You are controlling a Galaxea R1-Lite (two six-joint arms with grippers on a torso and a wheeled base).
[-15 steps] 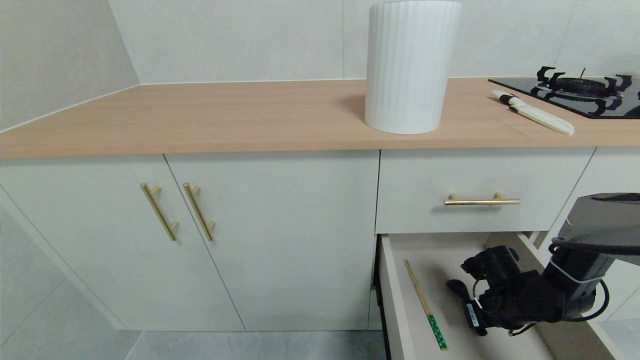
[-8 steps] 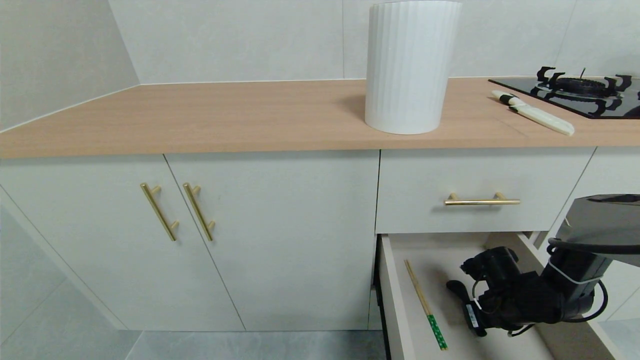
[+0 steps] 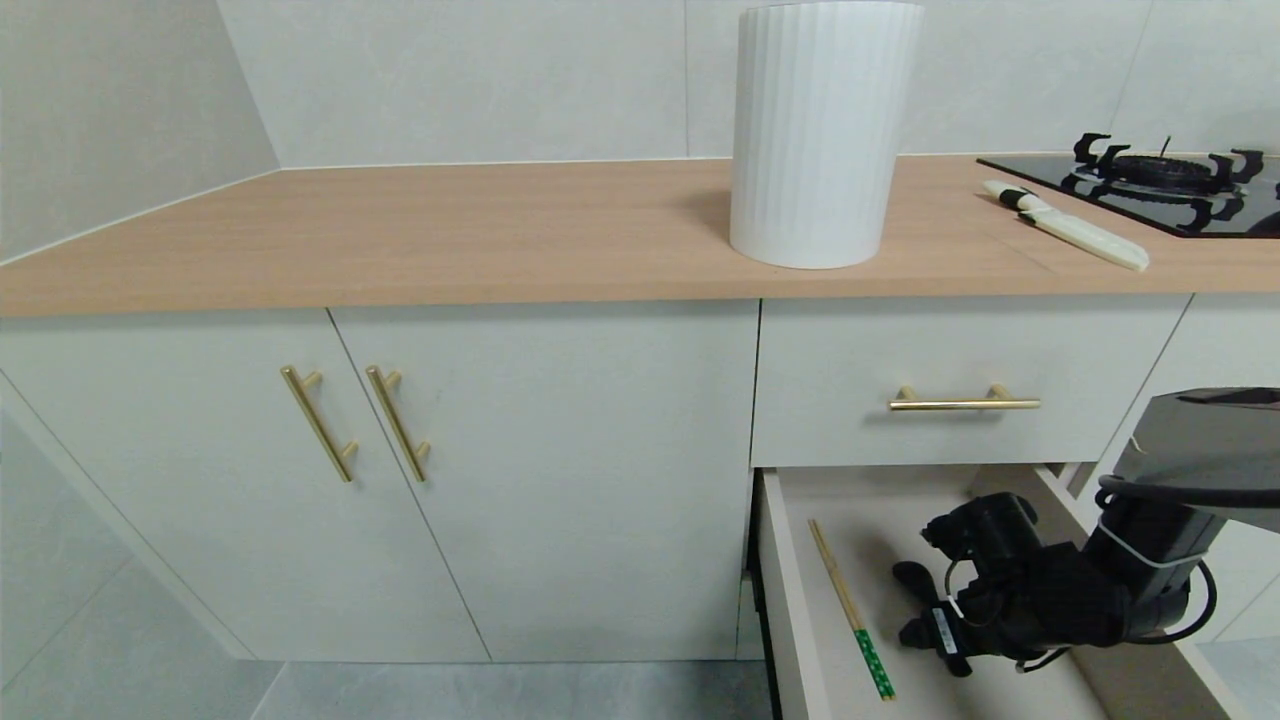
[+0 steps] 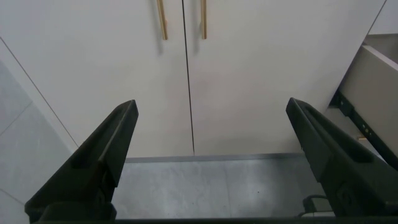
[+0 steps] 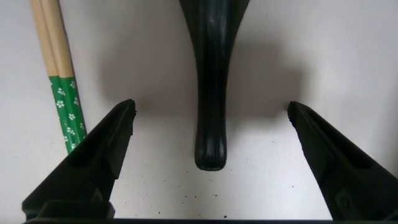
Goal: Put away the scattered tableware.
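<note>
A black spoon (image 5: 209, 93) lies on the floor of the open lower drawer (image 3: 790, 590), its handle end between the spread fingers of my right gripper (image 5: 209, 111). That gripper (image 3: 925, 603) sits low inside the drawer, open and apart from the spoon (image 3: 906, 573). A pair of wooden chopsticks (image 3: 850, 610) with green patterned ends (image 5: 65, 112) rests along the drawer's left side. A white knife (image 3: 1065, 225) lies on the wooden countertop (image 3: 450, 230) near the stove. My left gripper (image 4: 211, 106) hangs open and empty, low in front of the cabinet doors (image 4: 186, 74).
A tall white ribbed container (image 3: 815, 130) stands on the countertop above the drawers. A black gas stove (image 3: 1150, 180) is at the far right. The upper drawer (image 3: 960, 380) is closed just above my right arm. The grey floor (image 4: 211, 186) lies below the cabinets.
The right gripper's fingers have spread; one dark finger now shows below the spoon. The spoon and chopsticks stay where they were in the drawer.
</note>
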